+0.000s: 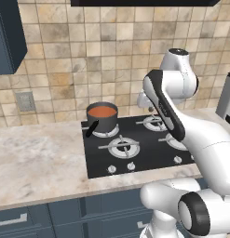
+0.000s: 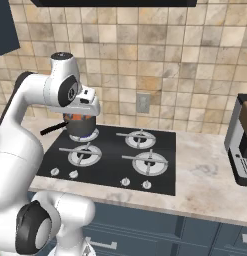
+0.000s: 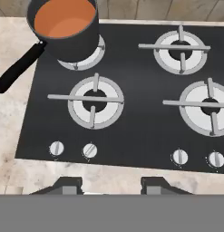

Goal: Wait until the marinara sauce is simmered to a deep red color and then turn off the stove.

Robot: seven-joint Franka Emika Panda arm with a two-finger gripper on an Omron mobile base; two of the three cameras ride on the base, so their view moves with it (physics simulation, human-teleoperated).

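The marinara sauce (image 3: 64, 18) is a smooth orange-red disc inside a dark grey saucepan (image 3: 77, 43) with a black handle (image 3: 18, 70). The pan stands on the back left burner of the stove (image 3: 136, 127), a black glass cooktop. Silver knobs line its front edge; the second from the left (image 3: 90, 150) has a slanted mark. My gripper (image 3: 111, 186) hovers above the stove's front edge, fingers apart with nothing between them. From the base, the sauce (image 1: 102, 111) shows left of my arm, and the pan (image 2: 81, 127) sits partly behind my hand.
Marble counter (image 1: 37, 158) stretches left of the stove. A dark appliance (image 2: 240, 145) stands on the counter at the right. The tiled wall behind holds an outlet (image 2: 142, 102), and a dark cabinet (image 1: 7, 37) hangs at the upper left.
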